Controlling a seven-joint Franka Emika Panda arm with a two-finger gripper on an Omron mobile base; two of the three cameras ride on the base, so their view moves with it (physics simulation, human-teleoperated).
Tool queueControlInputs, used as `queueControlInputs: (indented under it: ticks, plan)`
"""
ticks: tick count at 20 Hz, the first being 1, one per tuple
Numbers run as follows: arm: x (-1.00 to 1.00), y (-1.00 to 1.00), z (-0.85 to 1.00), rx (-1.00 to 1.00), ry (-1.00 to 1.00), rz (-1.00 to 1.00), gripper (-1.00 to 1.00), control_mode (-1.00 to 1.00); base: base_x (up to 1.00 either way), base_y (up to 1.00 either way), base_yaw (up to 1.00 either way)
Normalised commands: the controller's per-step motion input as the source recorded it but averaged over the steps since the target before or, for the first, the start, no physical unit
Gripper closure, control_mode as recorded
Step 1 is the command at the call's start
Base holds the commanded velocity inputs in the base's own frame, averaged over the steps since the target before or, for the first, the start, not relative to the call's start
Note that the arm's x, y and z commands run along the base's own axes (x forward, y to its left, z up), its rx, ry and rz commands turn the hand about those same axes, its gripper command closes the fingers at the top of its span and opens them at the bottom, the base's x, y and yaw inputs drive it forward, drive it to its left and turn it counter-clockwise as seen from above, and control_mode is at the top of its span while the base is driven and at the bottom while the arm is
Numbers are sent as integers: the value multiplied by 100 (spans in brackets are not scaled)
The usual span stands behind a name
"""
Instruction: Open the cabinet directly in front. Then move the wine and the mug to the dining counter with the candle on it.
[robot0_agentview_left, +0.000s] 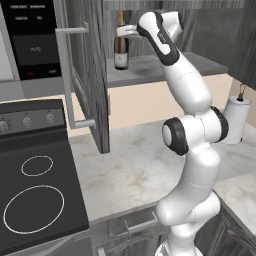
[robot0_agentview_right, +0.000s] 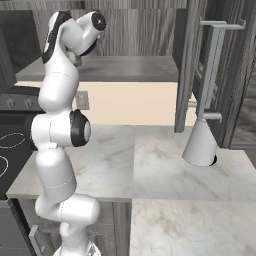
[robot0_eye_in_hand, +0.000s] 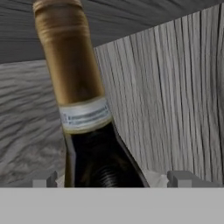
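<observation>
While the arm reaches up into the open cabinet, things stand thus:

Desk (robot0_agentview_left: 135, 170): pale marble worktop below the cabinet, running from the stove at 9 o'clock round to a corner at 3 o'clock in the left base view.

Stove (robot0_agentview_left: 35, 190): black glass top with two white rings, at 8 o'clock in the left base view, touching the desk's left edge.

Cabinet (robot0_agentview_left: 150, 67): dark grey wood grain, mounted above the desk; its grey shelf shows at 12 o'clock in both base views.

Cabinet doors: both swung open; the left door (robot0_agentview_left: 90, 75) stands edge-on at 11 o'clock in the left base view with its long silver bar handle towards the camera, the right door (robot0_agentview_right: 215, 70) at 2 o'clock in the right base view.

Paper towel roll (robot0_agentview_left: 235, 120): white, upright on the desk at 3 o'clock in the left base view.

Wine bottle (robot0_agentview_left: 121, 47): dark glass, pale label, gold foil neck, upright on the cabinet shelf near its left end, at 12 o'clock in the left base view; up close in the hand view.

Gripper (robot0_eye_in_hand: 113, 178): fingers fully spread, one tip on each side of the bottle's shoulder, apart from the glass, nothing held.
</observation>
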Motion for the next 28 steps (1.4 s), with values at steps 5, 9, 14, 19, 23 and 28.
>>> queueControlInputs:
  ticks: [5, 9, 14, 19, 23, 28]
  plan:
    - [0, 11, 0, -1, 0, 0, -100, -100, 0, 0, 0]
    - [0, 6, 0, -2, 0, 0, 100, -100, 0, 0, 0]
    - [0, 3, 0, -1, 0, 0, 100, -100, 0, 0, 0]
    - [0, 0, 0, 0, 0, 0, 100, -100, 0, 0, 0]
    - [0, 0, 0, 0, 0, 0, 100, -100, 0, 0, 0]
    - [-24, 0, 0, 0, -3, 0, 100, -100, 0, 0, 0]
